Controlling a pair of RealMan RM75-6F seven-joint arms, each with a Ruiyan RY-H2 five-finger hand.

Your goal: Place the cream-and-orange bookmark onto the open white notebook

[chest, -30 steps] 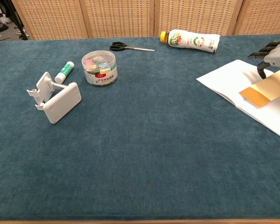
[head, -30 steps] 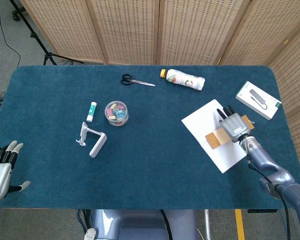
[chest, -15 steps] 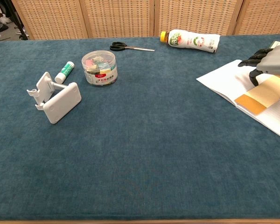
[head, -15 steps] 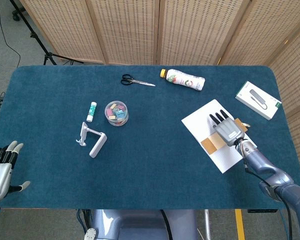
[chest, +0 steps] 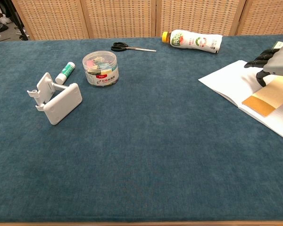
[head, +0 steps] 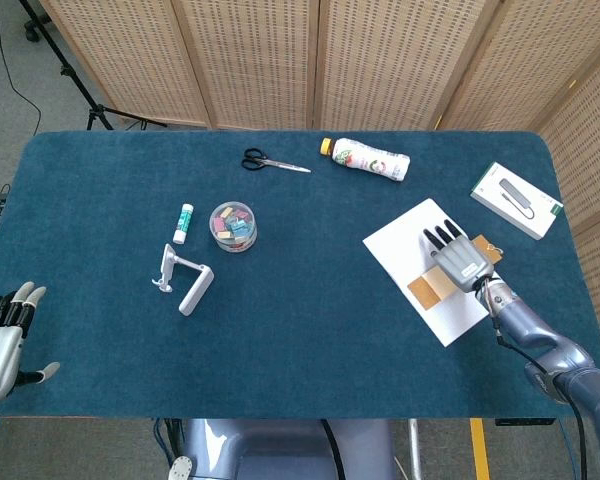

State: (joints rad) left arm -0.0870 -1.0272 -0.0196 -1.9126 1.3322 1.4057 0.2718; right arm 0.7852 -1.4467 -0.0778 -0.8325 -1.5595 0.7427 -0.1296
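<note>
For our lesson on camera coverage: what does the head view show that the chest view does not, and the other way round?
Only the head view shows the left hand at the table's near-left edge, fingers apart and holding nothing, and the whole white box at the far right.

The chest view adds no objects; it shows the phone stand closer and from the side.

Both show the right hand over the bookmark on the notebook, plus the scissors, bottle, glue stick and clip jar.
</note>
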